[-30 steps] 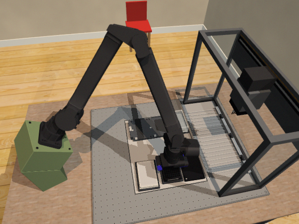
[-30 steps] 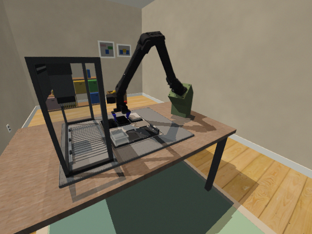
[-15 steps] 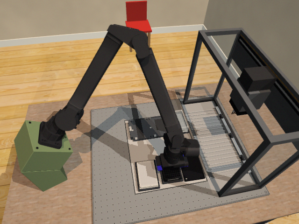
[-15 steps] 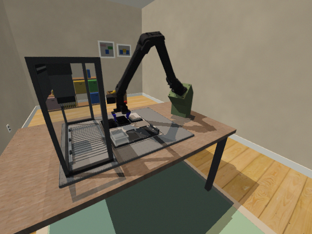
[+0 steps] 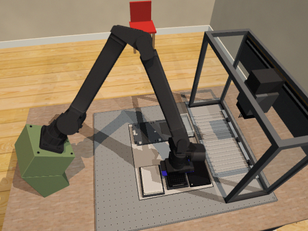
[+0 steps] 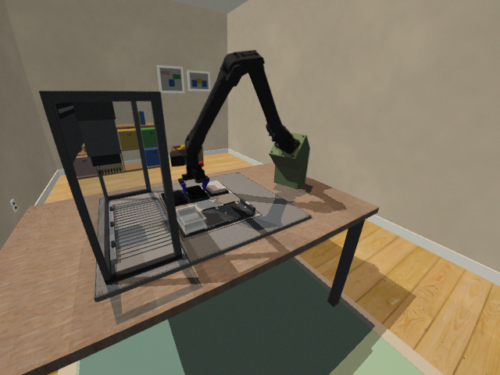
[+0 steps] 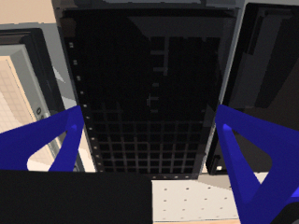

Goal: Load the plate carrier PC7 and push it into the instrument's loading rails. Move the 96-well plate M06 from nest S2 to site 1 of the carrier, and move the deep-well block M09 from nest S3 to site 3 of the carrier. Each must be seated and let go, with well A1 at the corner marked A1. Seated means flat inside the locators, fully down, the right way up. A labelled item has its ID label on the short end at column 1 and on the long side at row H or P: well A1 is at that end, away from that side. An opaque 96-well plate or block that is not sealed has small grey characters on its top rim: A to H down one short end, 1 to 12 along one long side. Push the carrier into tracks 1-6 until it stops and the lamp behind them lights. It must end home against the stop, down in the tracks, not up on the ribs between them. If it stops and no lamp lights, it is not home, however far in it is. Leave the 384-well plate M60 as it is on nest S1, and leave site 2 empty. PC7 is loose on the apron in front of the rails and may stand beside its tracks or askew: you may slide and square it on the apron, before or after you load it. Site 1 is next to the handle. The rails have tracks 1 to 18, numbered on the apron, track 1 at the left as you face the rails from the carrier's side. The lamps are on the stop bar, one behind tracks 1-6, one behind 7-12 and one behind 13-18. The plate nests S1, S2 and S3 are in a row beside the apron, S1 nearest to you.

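My gripper [image 5: 177,171] hangs low over the middle nest, closed on the plate there. In the wrist view its blue fingers stand one on each long side of the black 96-well plate M06 [image 7: 147,93], touching it. M06 [image 5: 176,180] lies flat in its nest. The black deep-well block M09 [image 5: 198,175] sits in the nest on the rail side and also shows in the wrist view [image 7: 262,84]. The pale plate M60 [image 5: 151,180] sits in the nest on the other side. The dark carrier PC7 [image 5: 154,131] lies on the apron behind my arm, partly hidden.
The ribbed loading rails [image 5: 221,144] lie inside a black frame [image 5: 248,111] with a dark instrument head hanging in it. A clear tray-like thing [image 6: 189,219] sits at the carrier's end next to the rails. My green base block [image 5: 42,159] stands at the table's left.
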